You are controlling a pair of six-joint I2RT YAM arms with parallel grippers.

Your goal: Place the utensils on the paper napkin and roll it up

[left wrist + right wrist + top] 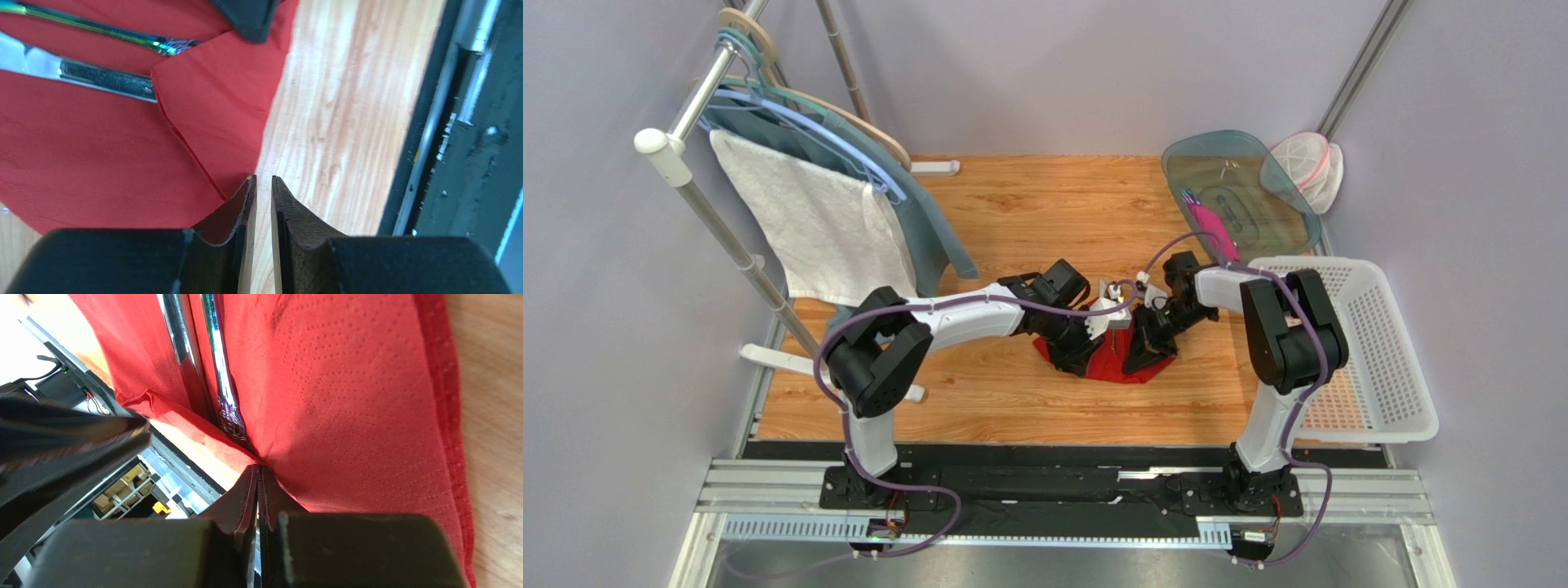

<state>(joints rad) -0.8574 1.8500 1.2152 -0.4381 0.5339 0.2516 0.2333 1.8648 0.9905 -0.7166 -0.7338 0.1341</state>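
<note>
Utensils (104, 76) lie on the paper napkin (1133, 368) mid-frame, so rolling looks like your step: right pincer (258, 478) pinches its edge, left pincer (263, 180) sits a bit open; next, fold that edge over them.

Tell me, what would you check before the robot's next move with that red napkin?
1. Both utensils lying on napkin: ok.
2. Grip of right pincer on napkin's edge: ok, shut on it.
3. Grip of left pincer: not ok; open a crack at the napkin's edge, holding nothing.
4. Fold covering the utensils' ends: ok.
5. Napkin untorn: cannot tell.
</note>
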